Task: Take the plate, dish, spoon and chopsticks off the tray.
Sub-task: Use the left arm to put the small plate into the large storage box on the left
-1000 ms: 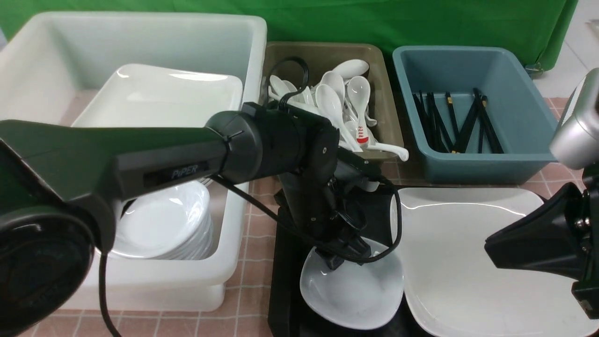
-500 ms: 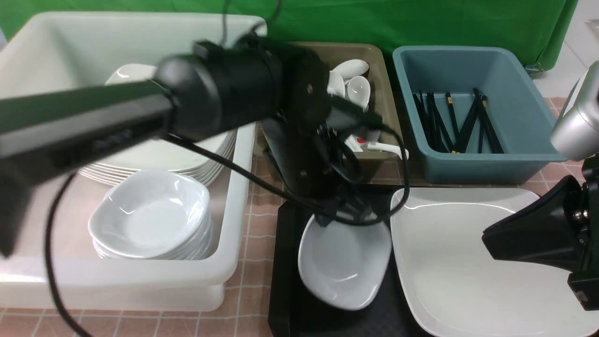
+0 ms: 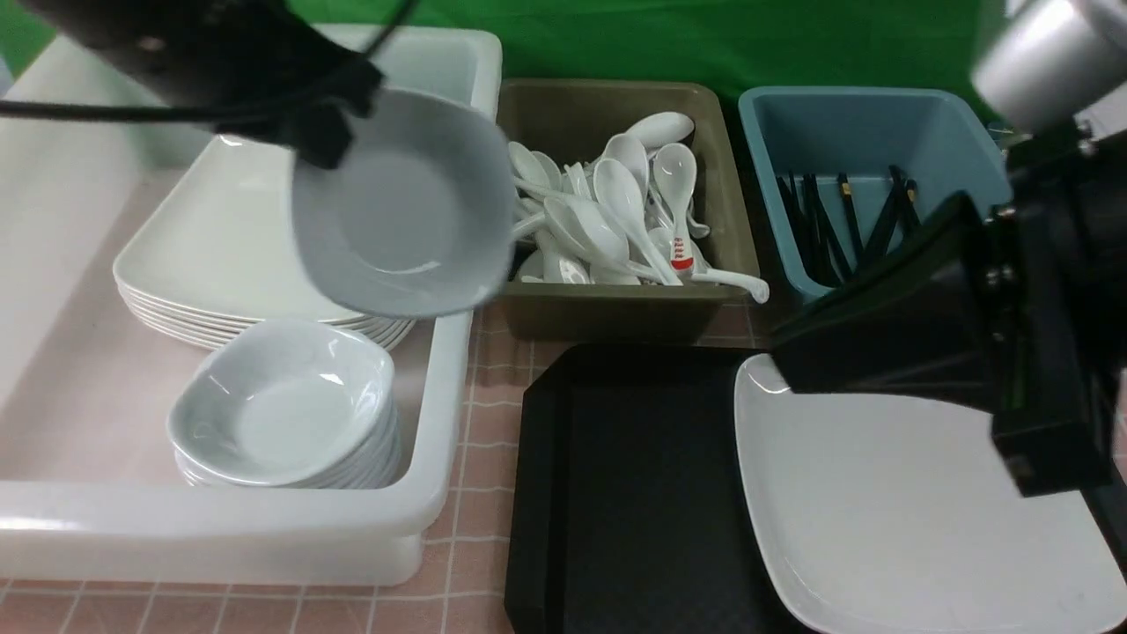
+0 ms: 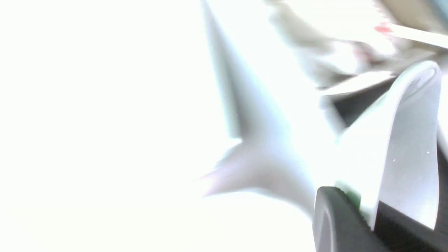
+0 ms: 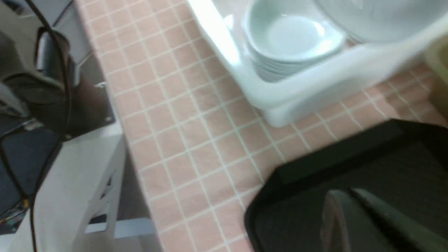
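While aloft, dish (image 3: 401,207) seemingly in gripper (image 3: 322,145)

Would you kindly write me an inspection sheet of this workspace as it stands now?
Surface: pink tiled tabletop, no spills seen.
Job's things: dish held aloft, tilted, near the white tub's rim; plate on the tray; nothing else seen on the tray.
Clutter: stack of dishes and stack of plates in the tub; spoons in the olive bin; black chopsticks in the blue-grey bin.
Grippers: left gripper shut on the dish's rim; right gripper shut, empty, above the tray.
Cables: black cable along the left arm.
Surroundings: green backdrop.
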Robot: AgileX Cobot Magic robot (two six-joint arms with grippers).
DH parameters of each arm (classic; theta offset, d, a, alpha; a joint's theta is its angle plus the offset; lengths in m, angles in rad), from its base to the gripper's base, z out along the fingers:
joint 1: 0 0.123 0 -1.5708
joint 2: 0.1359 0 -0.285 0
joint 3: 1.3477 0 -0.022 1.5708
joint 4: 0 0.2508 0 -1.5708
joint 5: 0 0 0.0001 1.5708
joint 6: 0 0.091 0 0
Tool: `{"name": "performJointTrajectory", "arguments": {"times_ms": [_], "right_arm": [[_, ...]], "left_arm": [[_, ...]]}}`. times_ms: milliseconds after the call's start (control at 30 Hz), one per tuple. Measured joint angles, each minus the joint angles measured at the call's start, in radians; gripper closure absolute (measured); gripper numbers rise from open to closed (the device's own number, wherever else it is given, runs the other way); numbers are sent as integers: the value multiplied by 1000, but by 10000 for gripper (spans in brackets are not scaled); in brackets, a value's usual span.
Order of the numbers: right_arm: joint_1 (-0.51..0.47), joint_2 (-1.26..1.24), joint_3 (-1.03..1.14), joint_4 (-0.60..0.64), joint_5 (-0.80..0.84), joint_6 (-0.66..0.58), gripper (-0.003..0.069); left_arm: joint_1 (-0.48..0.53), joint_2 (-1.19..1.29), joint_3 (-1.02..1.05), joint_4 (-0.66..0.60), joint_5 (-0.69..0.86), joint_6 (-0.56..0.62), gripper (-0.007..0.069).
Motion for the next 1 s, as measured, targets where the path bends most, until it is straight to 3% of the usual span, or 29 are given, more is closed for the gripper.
{"name": "performJointTrajectory", "arguments": {"times_ms": [67, 200, 400, 600, 667, 800, 867, 967, 1000], "right_arm": [[30, 40, -29, -2, 0, 11, 629], [57, 87, -52, -4, -6, 23, 629], [59, 101, -52, -24, -15, 27, 629], [59, 101, -56, -26, -16, 52, 629], [59, 101, -56, -42, -17, 65, 629], [59, 99, -58, -138, -15, 132, 629], [59, 94, -58, -245, -6, 194, 629], [56, 84, -58, -384, 24, 278, 629], [39, 72, -58, -460, 52, 327, 629]], "left_arm": [[120, -29, 74, -75, -9, 58, 612], [267, -37, 233, -270, -54, 190, 612], [298, -7, 417, -366, -140, 286, 592], [299, -2, 470, -298, -195, 268, 385], [299, -12, 457, -205, -186, 205, 239], [299, -47, 395, -118, -153, 96, 109], [290, -74, 359, -133, -143, 75, 103], [237, -99, 333, -178, -140, 97, 168], [161, -108, 319, -219, -141, 109, 270]]}}
